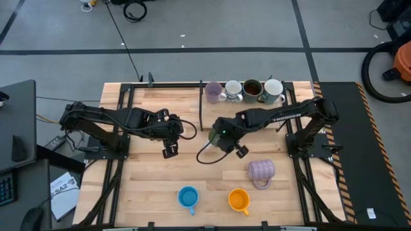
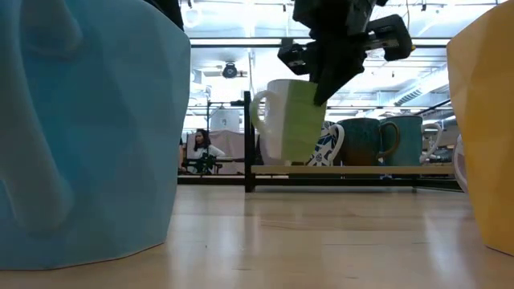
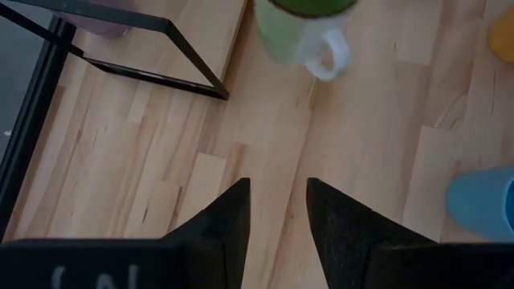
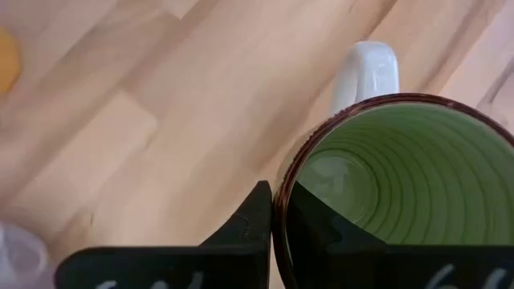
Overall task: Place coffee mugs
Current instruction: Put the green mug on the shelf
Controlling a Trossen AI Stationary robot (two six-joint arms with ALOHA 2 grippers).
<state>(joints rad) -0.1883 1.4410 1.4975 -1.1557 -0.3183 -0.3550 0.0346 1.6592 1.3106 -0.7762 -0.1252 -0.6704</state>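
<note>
My right gripper is shut on the green mug, pale outside with a white handle, above mid-table. My left gripper is open over bare wood to the left of it, and its wrist view shows the green mug ahead. A lilac mug, a white mug, a dark mug and another white mug stand in a row at the far edge. The ribbed lavender mug lies on its side. The blue mug and the orange mug stand near the front edge. My right gripper pinches the green mug's wall at the dark rim, about a quarter turn round from the handle, one finger inside the mug and one outside. The fingers come from above, pointing down. The mug hangs below them, lifted clear of the table and slightly tilted.
A black metal frame stands at the far edge beside the row of mugs. Bare wood lies between the two grippers and the front mugs. In the low view the blue mug and the orange mug fill the foreground.
</note>
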